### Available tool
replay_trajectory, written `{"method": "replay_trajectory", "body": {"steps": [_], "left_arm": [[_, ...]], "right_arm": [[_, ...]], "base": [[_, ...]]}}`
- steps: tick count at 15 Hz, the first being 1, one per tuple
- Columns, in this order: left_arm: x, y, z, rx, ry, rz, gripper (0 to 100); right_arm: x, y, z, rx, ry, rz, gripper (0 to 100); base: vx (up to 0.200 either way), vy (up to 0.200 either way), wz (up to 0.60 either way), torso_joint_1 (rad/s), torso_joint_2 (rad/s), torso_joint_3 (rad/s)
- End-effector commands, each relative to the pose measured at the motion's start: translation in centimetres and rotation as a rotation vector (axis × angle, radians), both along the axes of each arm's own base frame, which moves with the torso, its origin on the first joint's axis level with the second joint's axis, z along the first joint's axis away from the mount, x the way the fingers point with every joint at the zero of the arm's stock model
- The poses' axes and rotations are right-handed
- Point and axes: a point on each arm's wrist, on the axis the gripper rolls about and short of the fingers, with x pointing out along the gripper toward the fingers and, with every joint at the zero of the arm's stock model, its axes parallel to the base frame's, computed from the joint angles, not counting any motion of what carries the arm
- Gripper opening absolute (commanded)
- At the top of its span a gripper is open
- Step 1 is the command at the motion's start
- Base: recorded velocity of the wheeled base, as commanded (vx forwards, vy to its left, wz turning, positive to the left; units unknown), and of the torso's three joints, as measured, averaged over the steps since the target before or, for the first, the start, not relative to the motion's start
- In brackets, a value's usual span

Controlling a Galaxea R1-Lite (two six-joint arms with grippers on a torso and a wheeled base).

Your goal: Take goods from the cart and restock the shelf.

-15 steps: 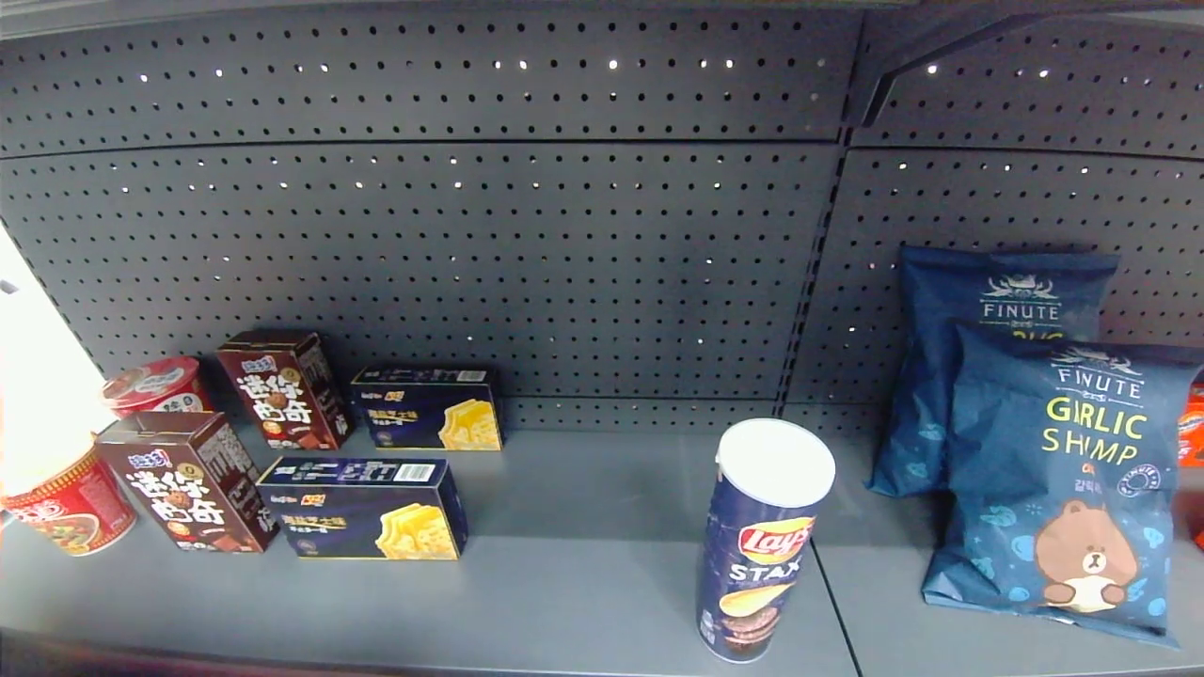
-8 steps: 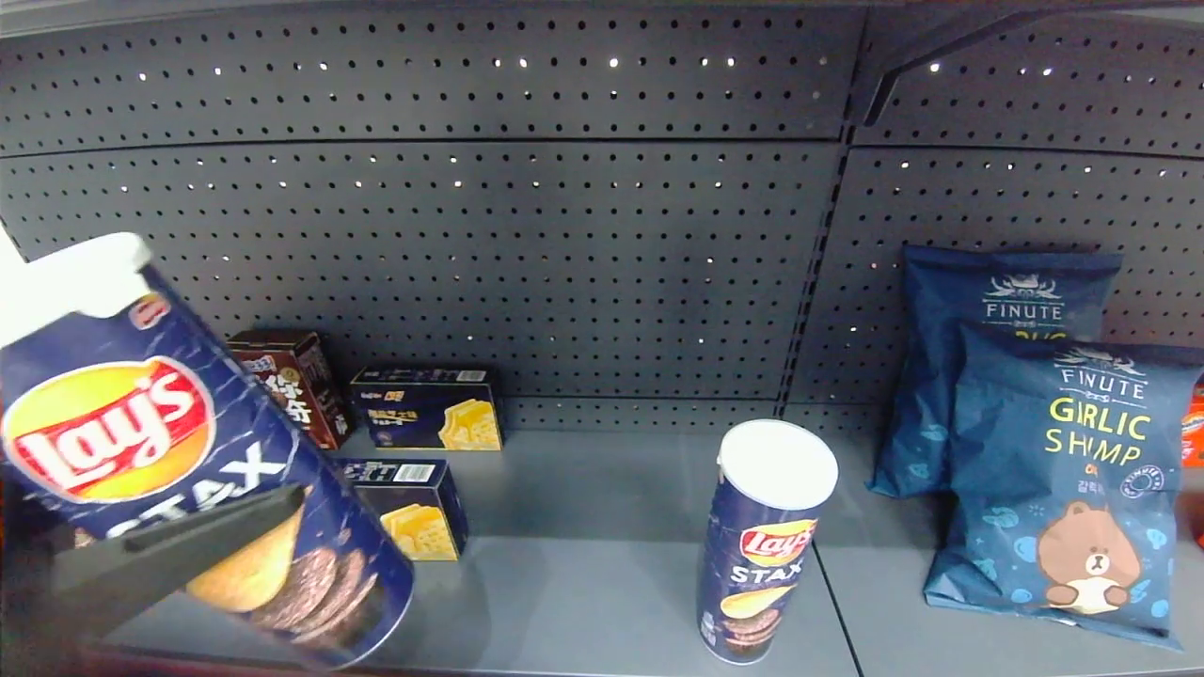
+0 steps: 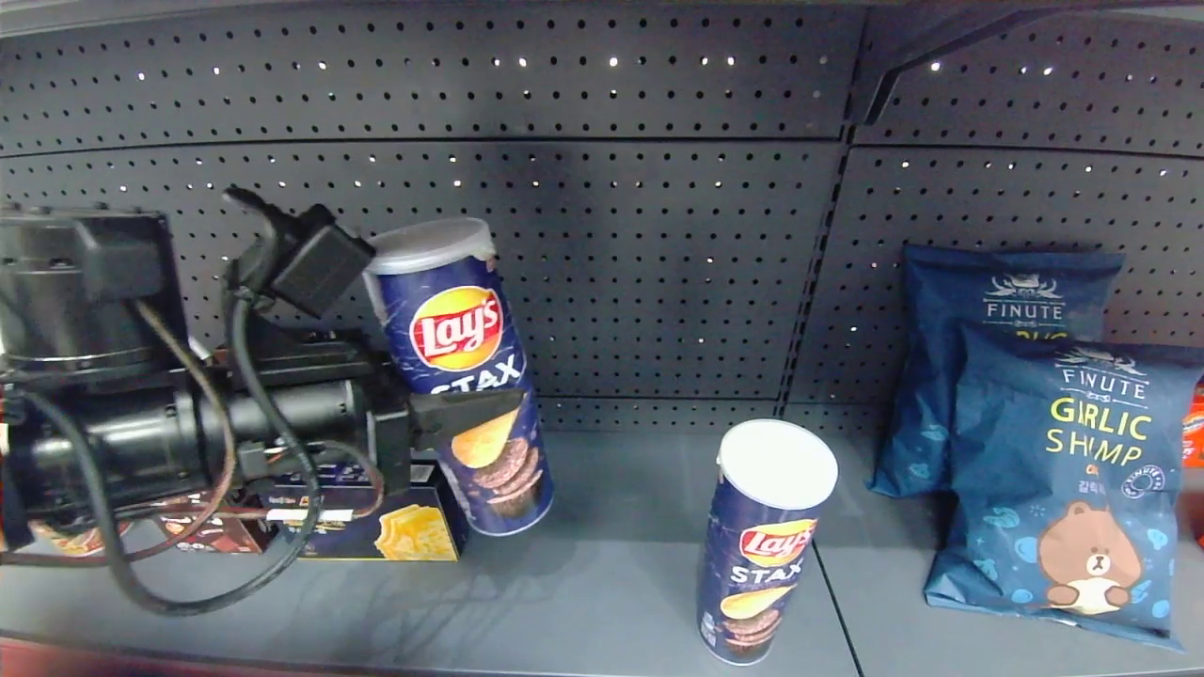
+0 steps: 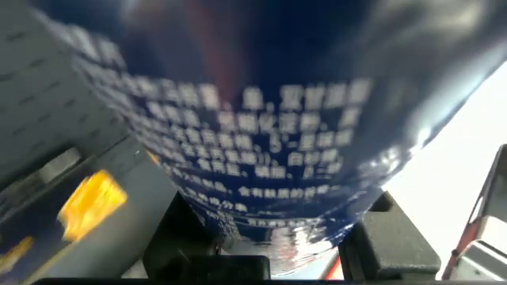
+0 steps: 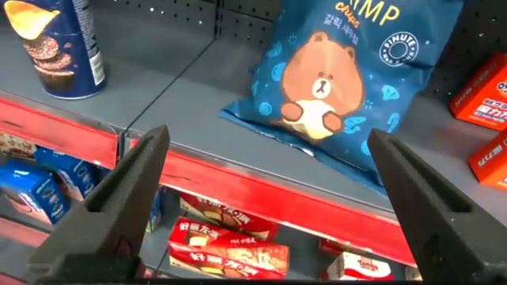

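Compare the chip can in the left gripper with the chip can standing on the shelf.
The held can leans; the standing can is upright. The held can is clamped by the left gripper; the standing can rests free on the shelf. The held can is beside the navy box; the standing can is nearer the blue bags. Both are dark blue tubes with pale lids.

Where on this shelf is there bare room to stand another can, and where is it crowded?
The widest bare patch of shelf lies between the held can and the standing can, back to the pegboard. A narrower gap separates the standing can from the chip bags. It is crowded with boxes at left and with bags at right.
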Motion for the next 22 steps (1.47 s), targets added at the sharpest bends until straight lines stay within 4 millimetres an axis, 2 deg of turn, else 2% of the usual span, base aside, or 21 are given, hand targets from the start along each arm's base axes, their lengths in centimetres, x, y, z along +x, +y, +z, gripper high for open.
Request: {"method": "replay_trajectory", "body": {"steps": [1, 4, 7, 8, 9, 12, 16, 18, 22], "left_arm": [[2.9, -2.7, -1.4, 0.012, 0.032, -0.057, 0], [5.0, -4.3, -2.4, 0.014, 0.048, -0.112, 0], [6.7, -4.9, -3.0, 0.027, 0.045, -0.112, 0], [7.9, -5.5, -3.3, 0.034, 0.030, -0.117, 0], [7.9, -5.5, -3.3, 0.034, 0.030, -0.117, 0], [11.4, -7.3, -4.6, 0.043, 0.012, -0.128, 0], [14.3, -9.0, -6.8, 0.111, -0.059, -0.164, 0], [15.1, -9.9, -8.1, 0.135, -0.071, -0.181, 0], [15.5, -10.8, -8.8, 0.137, -0.069, -0.199, 0]], "right_arm": [[0.0, 0.0, 0.0, -0.001, 0.006, 0.001, 100], [0.0, 0.0, 0.0, 0.004, 0.007, 0.012, 100], [0.0, 0.1, 0.0, 0.006, 0.007, 0.035, 100], [0.0, 0.1, 0.0, 0.007, 0.007, 0.038, 100], [0.0, 0.1, 0.0, 0.007, 0.007, 0.038, 100], [0.0, 0.1, 0.0, 0.009, 0.008, 0.036, 100], [0.0, 0.1, 0.0, 0.015, 0.009, 0.036, 100], [0.0, 0.1, 0.0, 0.015, 0.009, 0.035, 100], [0.0, 0.1, 0.0, 0.015, 0.009, 0.036, 100]], "base": [[0.000, 0.000, 0.00, 0.000, 0.00, 0.000], [0.000, 0.000, 0.00, 0.000, 0.00, 0.000], [0.000, 0.000, 0.00, 0.000, 0.00, 0.000], [0.000, 0.000, 0.00, 0.000, 0.00, 0.000], [0.000, 0.000, 0.00, 0.000, 0.00, 0.000], [0.000, 0.000, 0.00, 0.000, 0.00, 0.000], [0.000, 0.000, 0.00, 0.000, 0.00, 0.000], [0.000, 0.000, 0.00, 0.000, 0.00, 0.000], [0.000, 0.000, 0.00, 0.000, 0.00, 0.000]]}}
